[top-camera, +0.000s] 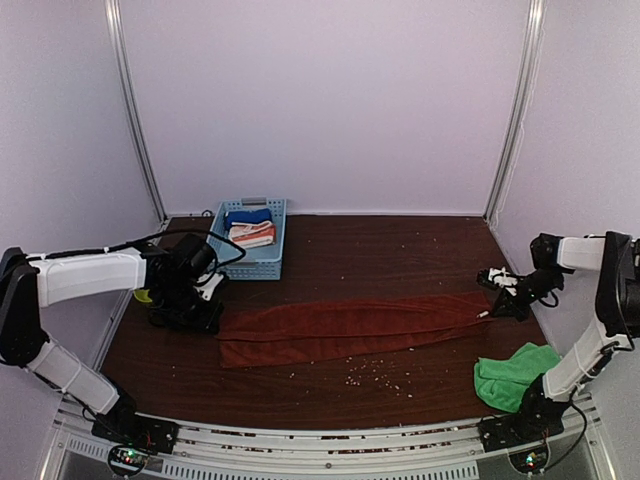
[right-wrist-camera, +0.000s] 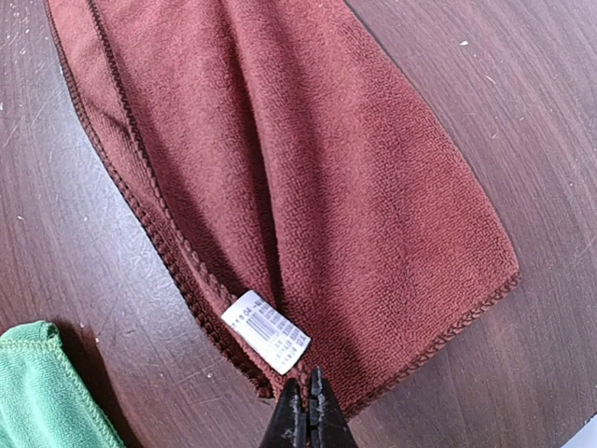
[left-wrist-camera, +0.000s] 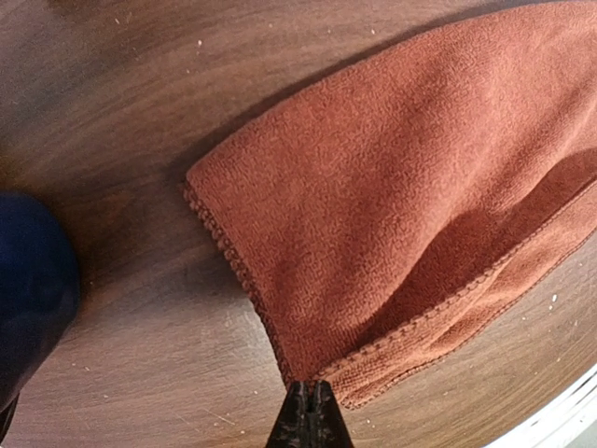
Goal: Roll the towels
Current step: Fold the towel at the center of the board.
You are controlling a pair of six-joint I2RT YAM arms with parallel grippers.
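Towels, two outside the basket — rust towel (top-camera: 350, 330), green towel (top-camera: 512, 375)

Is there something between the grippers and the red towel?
Nothing visible. The left gripper, shut, is at the red towel's left end. The right gripper, shut, is at its other end, by the white tag. The green towel lies apart from it.

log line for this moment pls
rust towel: long folded strip, flat on table, not rolled | green towel: bunched at near right edge | left jaws: shut at strip's left end | right jaws: shut by white tag
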